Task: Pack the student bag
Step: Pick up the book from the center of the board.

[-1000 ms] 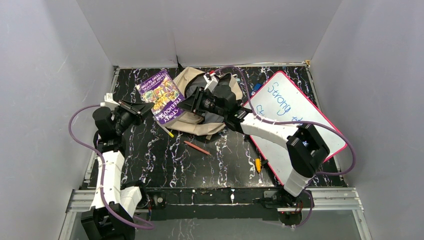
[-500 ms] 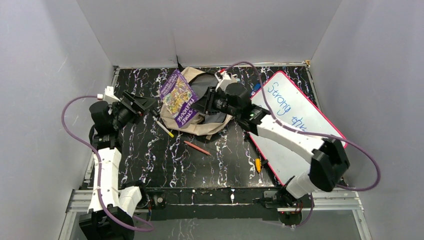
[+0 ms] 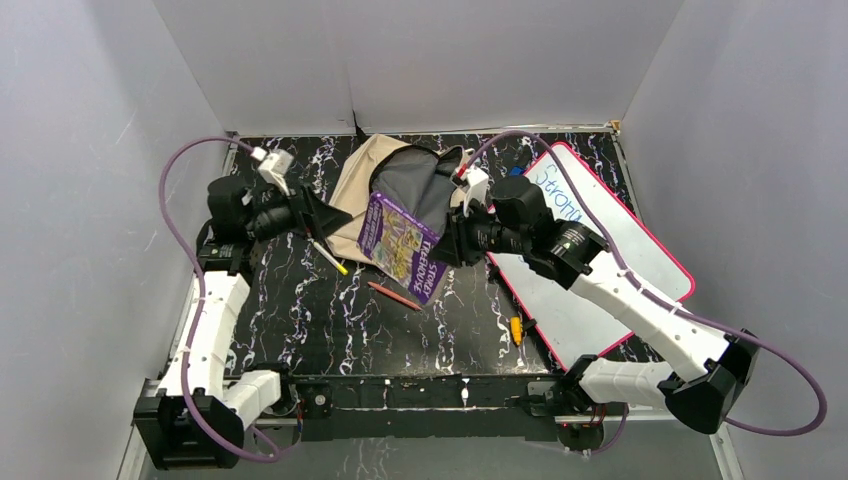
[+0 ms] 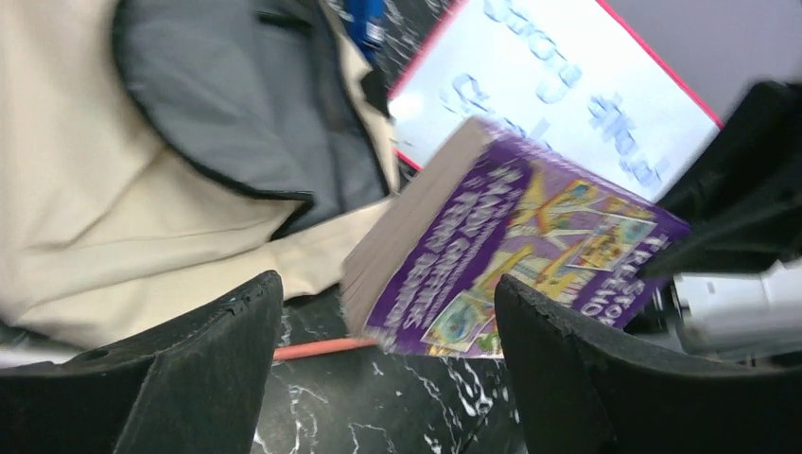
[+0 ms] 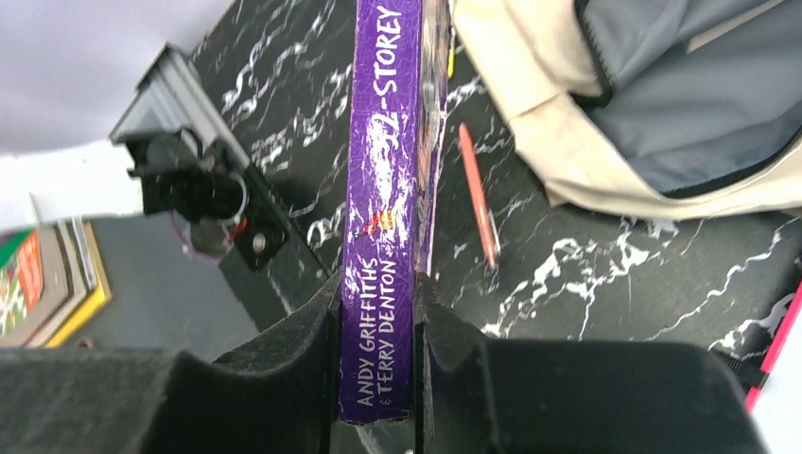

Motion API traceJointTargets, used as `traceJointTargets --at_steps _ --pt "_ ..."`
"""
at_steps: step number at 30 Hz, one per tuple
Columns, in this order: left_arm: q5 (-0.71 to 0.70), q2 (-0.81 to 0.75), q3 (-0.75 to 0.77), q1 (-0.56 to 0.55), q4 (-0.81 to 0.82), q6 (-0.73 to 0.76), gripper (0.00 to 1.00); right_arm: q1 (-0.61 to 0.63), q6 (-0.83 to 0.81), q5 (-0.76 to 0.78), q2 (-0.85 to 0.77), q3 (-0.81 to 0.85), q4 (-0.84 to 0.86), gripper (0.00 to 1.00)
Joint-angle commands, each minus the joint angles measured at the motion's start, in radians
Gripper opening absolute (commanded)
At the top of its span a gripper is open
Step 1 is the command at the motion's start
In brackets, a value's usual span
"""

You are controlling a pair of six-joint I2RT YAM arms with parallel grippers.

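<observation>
My right pincer (image 5: 378, 293) pinches the purple paperback (image 5: 383, 189) by its spine, just beside the open student bag (image 3: 352, 190); my left pincer (image 4: 386, 284) stands spread wide.

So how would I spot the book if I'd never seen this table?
Find the black marbled table, then the cream student bag lying open at its far side. Just in front of the bag, the right gripper clamps a book. Its bright purple cartoon cover sets it apart from the thin red pencil beside it.
</observation>
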Motion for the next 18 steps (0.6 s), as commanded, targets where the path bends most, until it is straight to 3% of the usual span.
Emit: traceJointTargets --at_steps 1,7,18 --pt "0.206 0.002 0.043 -0.136 0.061 0.191 0.79 0.002 -0.081 -0.143 -0.063 0.065 -0.023 0.0" --pt "0.349 -0.014 0.024 -0.247 0.077 0.311 0.79 0.002 -0.105 -0.254 -0.096 0.045 0.008 0.0" --pt "0.454 -0.059 -0.038 -0.274 0.089 0.341 0.75 0.001 -0.111 -0.418 -0.183 0.009 0.12 0.0"
